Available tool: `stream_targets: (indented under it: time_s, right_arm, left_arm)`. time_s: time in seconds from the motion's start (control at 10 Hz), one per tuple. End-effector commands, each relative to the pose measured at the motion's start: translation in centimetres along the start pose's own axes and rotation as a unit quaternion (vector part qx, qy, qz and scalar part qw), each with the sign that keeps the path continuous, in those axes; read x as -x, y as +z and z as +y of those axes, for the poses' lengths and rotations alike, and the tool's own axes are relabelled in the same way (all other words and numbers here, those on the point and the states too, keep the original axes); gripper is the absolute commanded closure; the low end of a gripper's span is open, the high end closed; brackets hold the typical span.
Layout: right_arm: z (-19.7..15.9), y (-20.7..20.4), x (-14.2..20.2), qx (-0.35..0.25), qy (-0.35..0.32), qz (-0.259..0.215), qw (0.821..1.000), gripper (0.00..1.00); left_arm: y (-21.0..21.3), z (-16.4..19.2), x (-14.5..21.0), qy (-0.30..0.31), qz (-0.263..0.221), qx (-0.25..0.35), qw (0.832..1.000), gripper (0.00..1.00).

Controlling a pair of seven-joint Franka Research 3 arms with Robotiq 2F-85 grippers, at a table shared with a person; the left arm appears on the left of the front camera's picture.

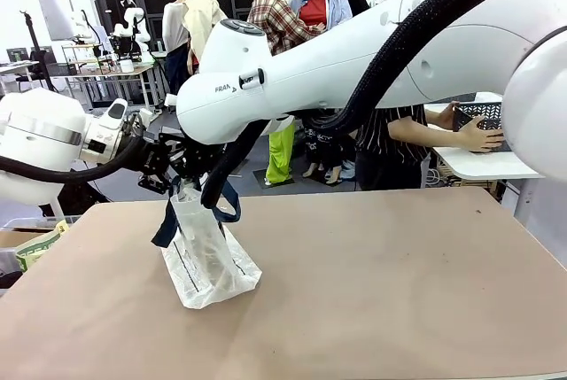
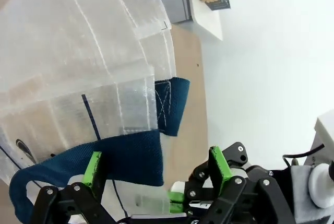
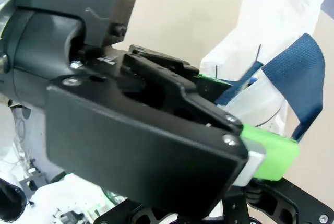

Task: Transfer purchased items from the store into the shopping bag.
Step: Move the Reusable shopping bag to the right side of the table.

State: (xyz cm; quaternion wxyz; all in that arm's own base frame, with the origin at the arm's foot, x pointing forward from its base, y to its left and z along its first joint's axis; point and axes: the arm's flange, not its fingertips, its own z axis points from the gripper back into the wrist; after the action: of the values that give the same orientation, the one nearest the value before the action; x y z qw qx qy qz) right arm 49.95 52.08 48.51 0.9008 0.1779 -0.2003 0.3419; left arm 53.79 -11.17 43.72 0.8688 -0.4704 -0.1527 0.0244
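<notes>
Tan table (image 1: 372, 291), white side table (image 1: 478, 164)

Thin translucent plastic shopping bag (image 1: 208, 260) w/ woven navy cloth handles (image 2: 128, 158), matt tan table (image 1: 372, 291), glossy white arms.

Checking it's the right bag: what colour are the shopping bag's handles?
Dark navy handles on the translucent white shopping bag, best seen in the left wrist view.

Shopping bag (image 1: 208, 260) translucent white, navy handles (image 2: 130, 156); store (image 1: 483, 114) dark grey lattice.
</notes>
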Motion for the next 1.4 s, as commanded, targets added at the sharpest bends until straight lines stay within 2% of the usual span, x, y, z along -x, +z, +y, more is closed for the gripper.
stream_targets:
  time_s: [0.0, 0.5, 0.8, 0.9, 1.0, 1.3]
  right_arm:
    - [0.2, 0.0, 0.0, -0.016, 0.009, -0.001, 1.000, 1.00]
    - [0.8, 0.0, 0.3, -0.022, 0.025, 0.001, 0.999, 1.00]
    - [1.0, 0.0, 0.4, -0.021, 0.026, 0.000, 0.999, 1.00]
    - [1.0, 0.1, 0.4, -0.018, 0.025, 0.000, 1.000, 1.00]
    - [0.9, 0.2, 0.4, -0.017, 0.025, -0.003, 1.000, 1.00]
    - [1.0, 0.2, 0.5, -0.017, 0.025, -0.003, 1.000, 1.00]
  left_arm:
    - [-0.8, 0.0, -0.7, 0.007, 0.003, -0.015, 1.000, 0.00]
    - [-2.1, -1.8, -0.9, -0.013, -0.016, -0.073, 0.997, 0.00]
    - [-3.0, -1.8, -0.9, 0.002, -0.002, -0.110, 0.994, 0.00]
    - [-3.2, -1.7, -1.0, 0.008, 0.001, -0.118, 0.993, 0.04]
    - [-3.3, -1.4, -1.1, 0.017, 0.005, -0.139, 0.990, 0.11]
    - [-3.5, -1.2, -1.1, 0.019, 0.008, -0.148, 0.989, 0.65]
